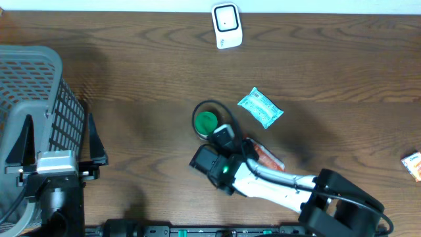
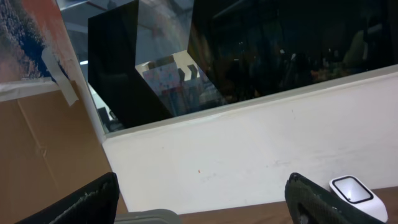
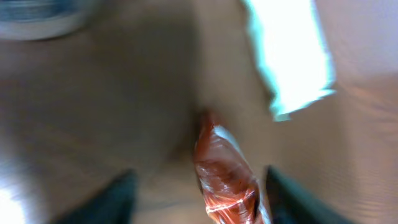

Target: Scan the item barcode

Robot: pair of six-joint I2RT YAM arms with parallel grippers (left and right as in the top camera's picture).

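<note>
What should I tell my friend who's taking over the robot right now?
Left hand open, empty, by the basket.
Right hand open, straddling the red packet on the table, not squeezing it.
Scanner stands at the table's far edge, well away.
Done: no scan that I can see.
Left: grip the packet, show its barcode to the scanner.

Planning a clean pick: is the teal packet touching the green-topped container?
Apart. The overhead view shows bare table between the teal packet and the green-topped container.
</note>
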